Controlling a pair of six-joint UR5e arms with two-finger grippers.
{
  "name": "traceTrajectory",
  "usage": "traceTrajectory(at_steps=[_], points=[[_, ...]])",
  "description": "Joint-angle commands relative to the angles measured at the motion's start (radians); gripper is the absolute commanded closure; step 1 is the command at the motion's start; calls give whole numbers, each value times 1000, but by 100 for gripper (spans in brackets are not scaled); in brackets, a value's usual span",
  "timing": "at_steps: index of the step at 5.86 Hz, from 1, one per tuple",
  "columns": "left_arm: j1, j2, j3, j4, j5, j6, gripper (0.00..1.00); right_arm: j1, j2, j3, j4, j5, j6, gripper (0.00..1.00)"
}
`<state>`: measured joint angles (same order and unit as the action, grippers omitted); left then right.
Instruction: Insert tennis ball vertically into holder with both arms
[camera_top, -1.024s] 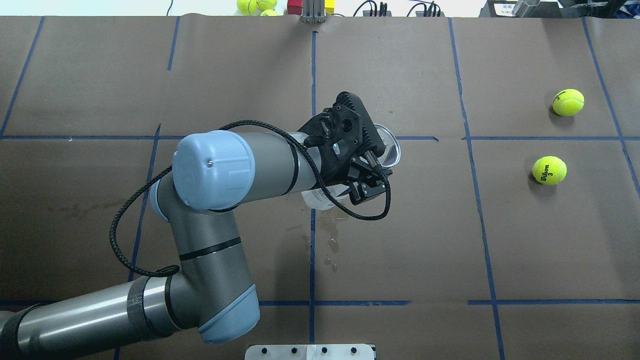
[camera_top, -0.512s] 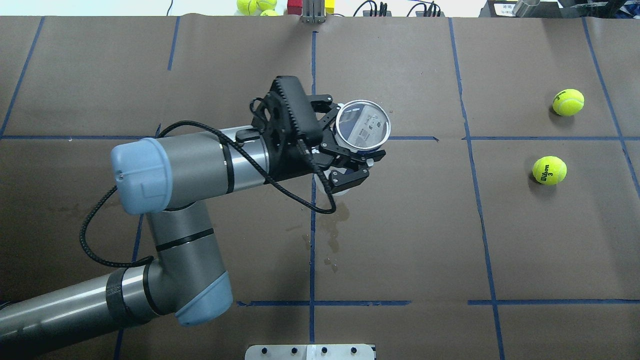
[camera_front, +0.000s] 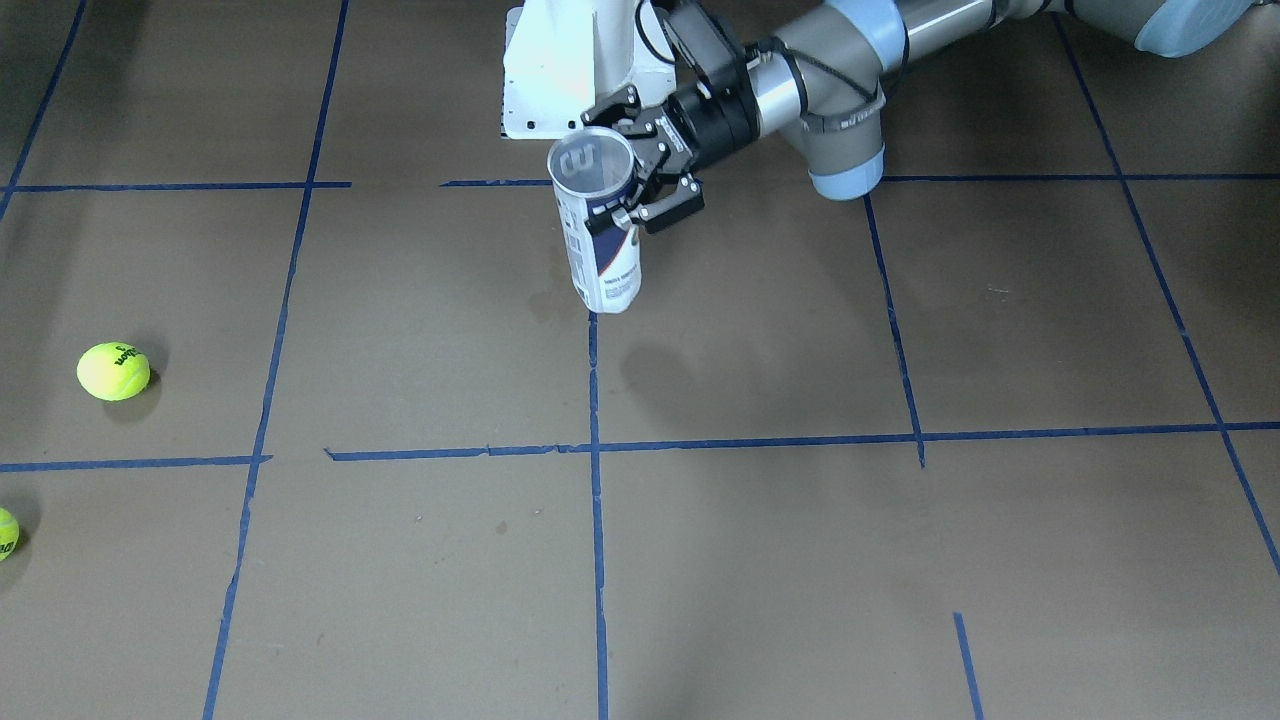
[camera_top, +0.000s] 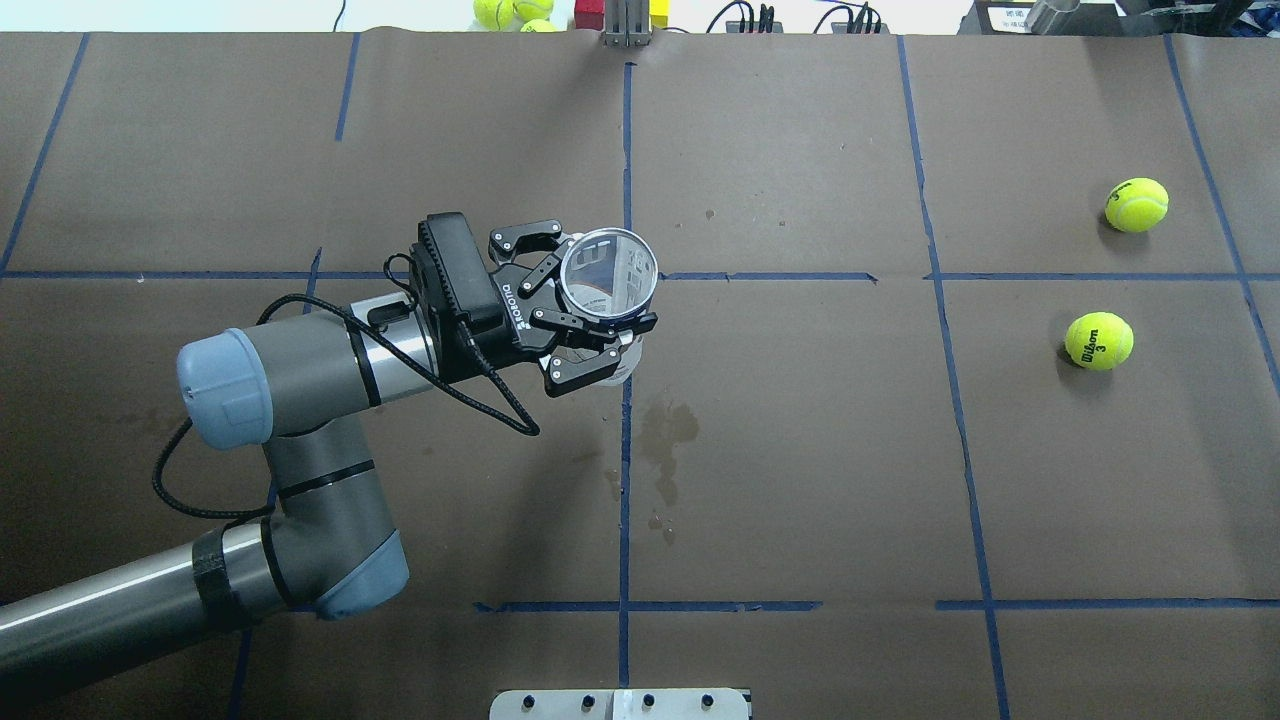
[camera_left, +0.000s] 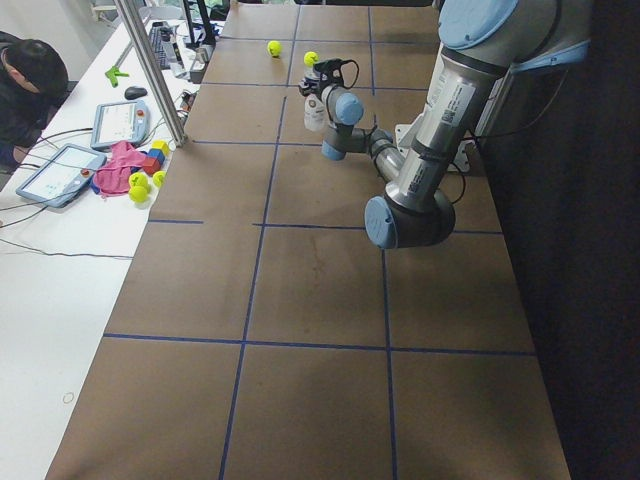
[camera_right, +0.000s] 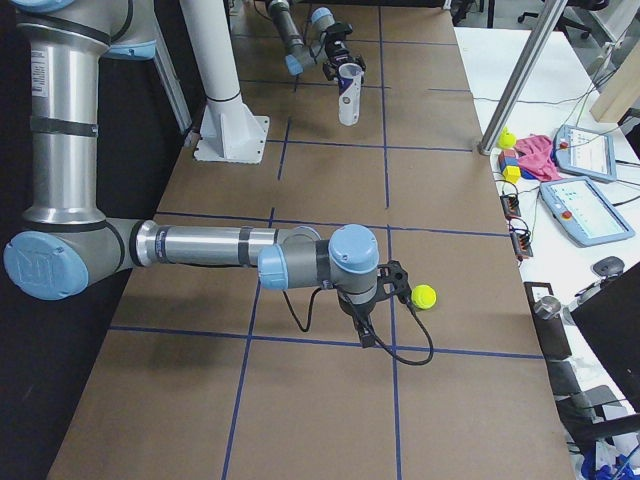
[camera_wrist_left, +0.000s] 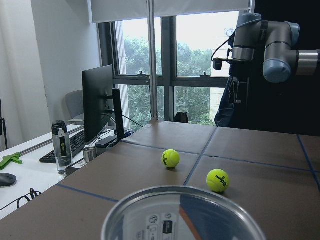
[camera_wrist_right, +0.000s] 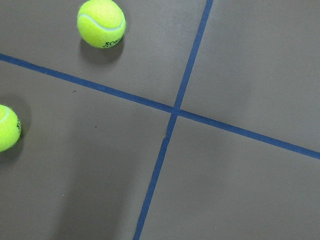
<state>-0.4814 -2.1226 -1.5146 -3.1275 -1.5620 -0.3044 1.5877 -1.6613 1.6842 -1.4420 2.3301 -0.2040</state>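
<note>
Upright holder (camera_top: 609, 275) between left fingers (camera_top: 585, 320)

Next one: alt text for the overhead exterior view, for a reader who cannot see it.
The left gripper holds the clear holder upright, open mouth toward the camera, near the middle of the brown table gridded with blue tape. Two tennis balls lie far off to its right.
</note>
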Motion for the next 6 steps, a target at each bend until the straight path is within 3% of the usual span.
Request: traceTrajectory(at_steps=[1,4,6], points=[[26,-20,115,-86,36,-1,22,0,0,0,2,0,0,0],[75,-28,194,-190,94,-1,22,0,0,0,0,0,0,0],[76,-36,200,-190,94,-1,22,0,0,0,0,0,0,0]])
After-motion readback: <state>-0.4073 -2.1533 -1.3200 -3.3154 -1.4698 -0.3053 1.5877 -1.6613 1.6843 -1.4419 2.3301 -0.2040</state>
